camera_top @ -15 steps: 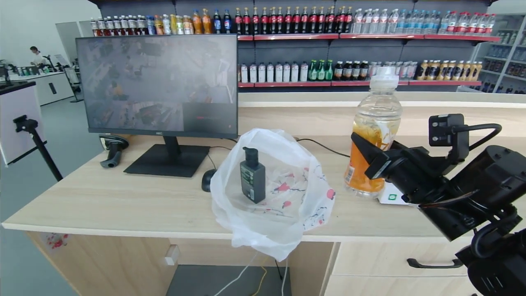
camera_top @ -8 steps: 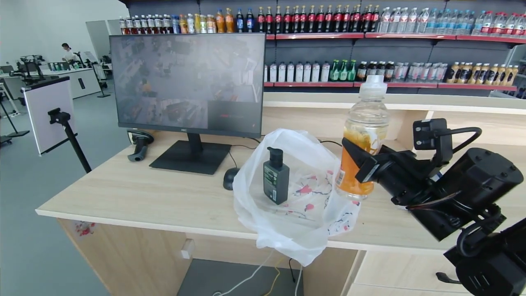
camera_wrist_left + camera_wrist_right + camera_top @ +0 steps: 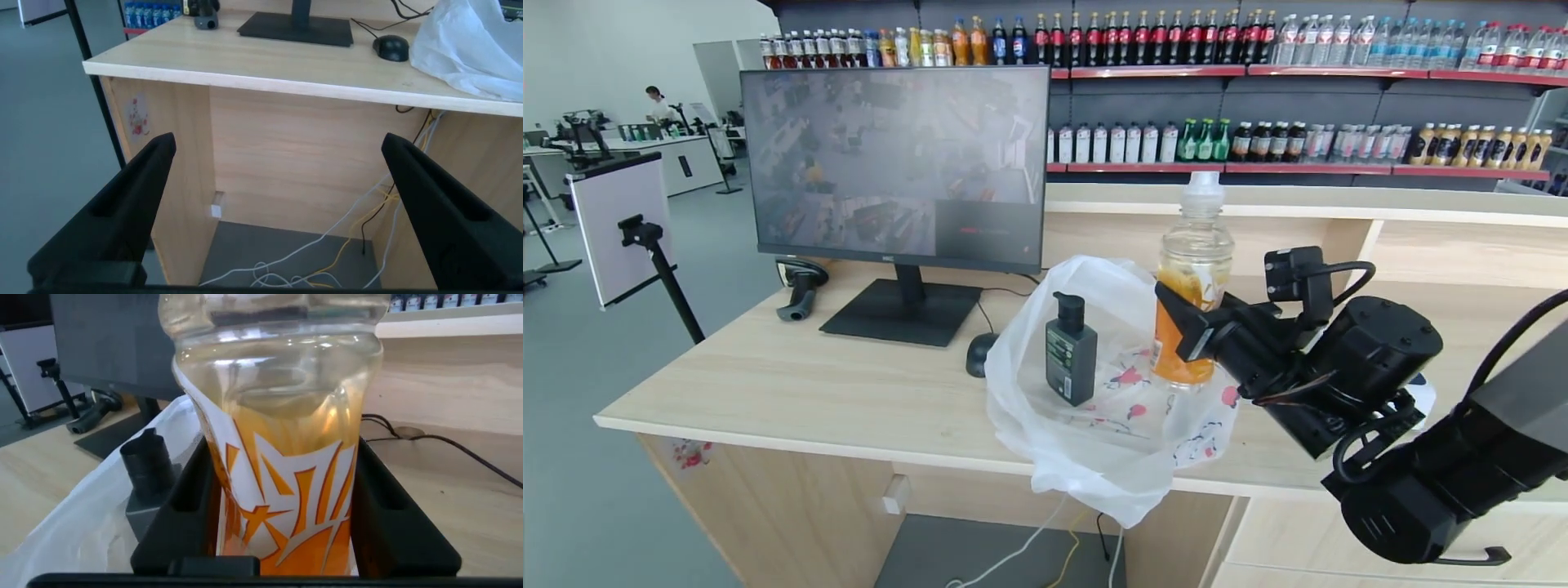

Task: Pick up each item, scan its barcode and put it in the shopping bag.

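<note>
My right gripper [image 3: 1186, 327] is shut on an orange drink bottle [image 3: 1191, 278] with a white cap, held upright over the right side of the open white shopping bag [image 3: 1111, 408] on the counter. In the right wrist view the bottle [image 3: 282, 449] sits between the two black fingers [image 3: 184, 498], above the bag [image 3: 90, 514]. A dark green pump bottle [image 3: 1070, 351] stands upright inside the bag, left of the held bottle; its pump head [image 3: 149, 461] appears beside my gripper. My left gripper [image 3: 274, 196] is open in front of the counter, a little above its top, facing the cabinet.
A monitor [image 3: 894, 163] stands at the back left of the wooden counter [image 3: 809, 384], with a handheld barcode scanner [image 3: 800, 290] to its left and a mouse [image 3: 978, 353] by the bag. Cables [image 3: 359, 237] hang under the counter. Drink shelves line the wall behind.
The head camera shifted early on, then held still. My right gripper has carried the orange bottle leftward, from beside the bag to over the bag's right side.
</note>
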You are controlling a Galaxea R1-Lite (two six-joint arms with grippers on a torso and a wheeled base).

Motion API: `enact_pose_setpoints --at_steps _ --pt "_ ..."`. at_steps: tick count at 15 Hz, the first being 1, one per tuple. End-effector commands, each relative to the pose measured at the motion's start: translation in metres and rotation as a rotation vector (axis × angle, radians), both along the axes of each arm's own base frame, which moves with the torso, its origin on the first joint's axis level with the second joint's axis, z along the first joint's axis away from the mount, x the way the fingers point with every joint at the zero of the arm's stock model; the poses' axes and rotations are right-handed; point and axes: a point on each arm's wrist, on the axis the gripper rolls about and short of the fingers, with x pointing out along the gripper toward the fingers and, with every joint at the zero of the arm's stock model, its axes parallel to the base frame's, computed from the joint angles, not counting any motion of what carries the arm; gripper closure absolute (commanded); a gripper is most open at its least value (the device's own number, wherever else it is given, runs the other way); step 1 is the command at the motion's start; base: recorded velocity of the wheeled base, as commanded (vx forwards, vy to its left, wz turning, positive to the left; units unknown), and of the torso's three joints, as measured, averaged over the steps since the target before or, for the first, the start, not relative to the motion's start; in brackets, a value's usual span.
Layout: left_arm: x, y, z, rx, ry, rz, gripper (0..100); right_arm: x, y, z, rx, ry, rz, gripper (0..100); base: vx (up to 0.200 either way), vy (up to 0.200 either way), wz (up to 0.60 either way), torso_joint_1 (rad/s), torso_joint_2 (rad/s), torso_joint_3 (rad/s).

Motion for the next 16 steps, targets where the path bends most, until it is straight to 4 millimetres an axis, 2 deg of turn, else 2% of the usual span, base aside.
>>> enact_pose_setpoints --at_steps 1,8,12,16 --pt "0.0 0.0 0.0 0.0 0.0 0.0 0 0.014 0.007 -0.013 -0.008 0.016 0.0 100 0.0 0.0 0.0 0.0 0.0 0.0" --pt "0.0 0.0 0.0 0.0 0.0 0.0 0 0.05 0.006 -0.034 -0.009 0.017 -0.036 100 0.0 0.0 0.0 0.0 0.0 0.0" --pt "0.0 0.0 0.0 0.0 0.0 0.0 0 0.06 0.009 -0.043 -0.015 0.018 -0.037 100 0.0 0.0 0.0 0.0 0.0 0.0" --pt "0.0 0.0 0.0 0.0 0.0 0.0 0 0.061 0.007 -0.049 -0.027 0.036 -0.044 100 0.0 0.0 0.0 0.0 0.0 0.0"
